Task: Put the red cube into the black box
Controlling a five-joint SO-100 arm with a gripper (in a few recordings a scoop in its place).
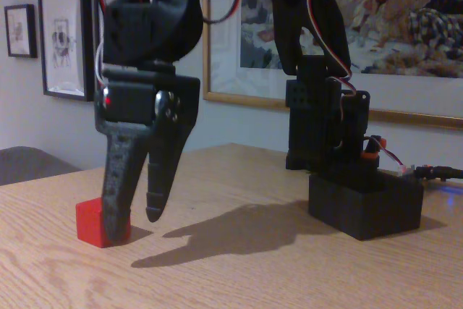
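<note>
With hand (pixel 139 216) part-open and holding nothing, I see red cube (pixel 92 222) at its left finger, outside the jaw gap on the table (pixel 239 273), so I'd shift hand left in fixed view.

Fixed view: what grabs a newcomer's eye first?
The black end effector looms large at left, jaws parted, pointing down at the wooden table. The red cube sits beside its left finger, partly behind it. At right stands the black robot base.
</note>
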